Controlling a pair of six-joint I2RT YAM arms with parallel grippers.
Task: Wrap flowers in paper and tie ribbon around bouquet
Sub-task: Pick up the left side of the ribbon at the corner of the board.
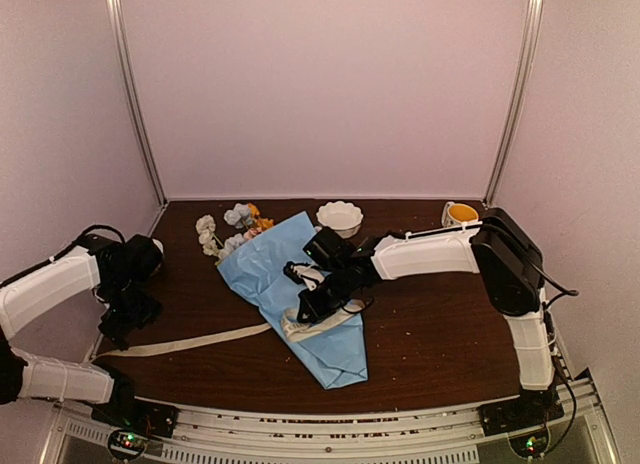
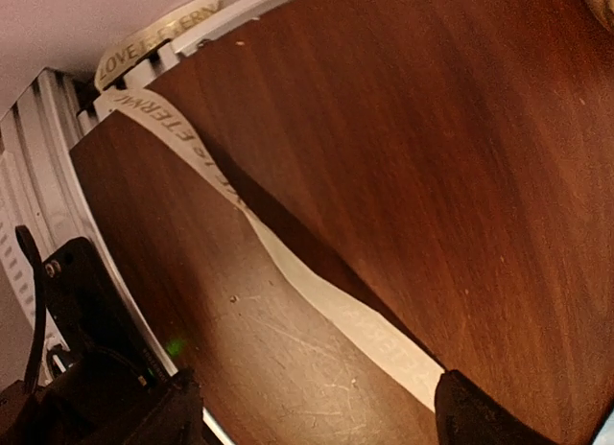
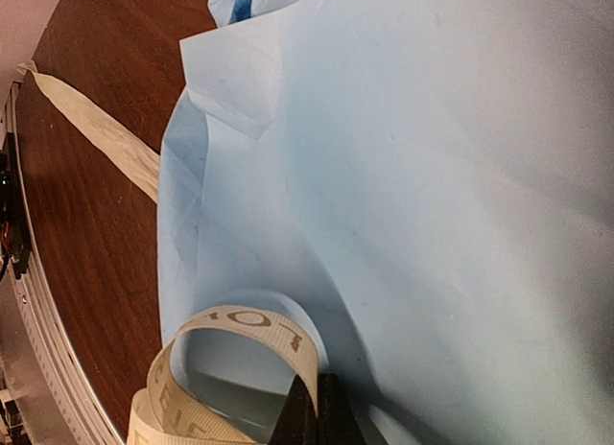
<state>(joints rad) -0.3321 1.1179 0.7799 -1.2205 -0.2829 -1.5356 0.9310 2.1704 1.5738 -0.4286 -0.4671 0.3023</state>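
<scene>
The paper [image 1: 290,284] lies mid-frame on the table [image 1: 430,334], hiding most of the flowers [image 1: 232,227]; only blooms show at its upper left. The ribbon [image 1: 190,341] runs toward lower left, its lettering legible in the left wrist view (partly cut off). There the left gripper [image 2: 317,392] stands spread over it, fingertips cropped. The right gripper [image 3: 321,411], pressed together, pinches a ribbon loop on the paper; overhead, that grip is blurred.

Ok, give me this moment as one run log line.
right gripper: shut on ribbon loop over paper | left gripper: open above ribbon tail | flowers: blooms out of paper
</scene>
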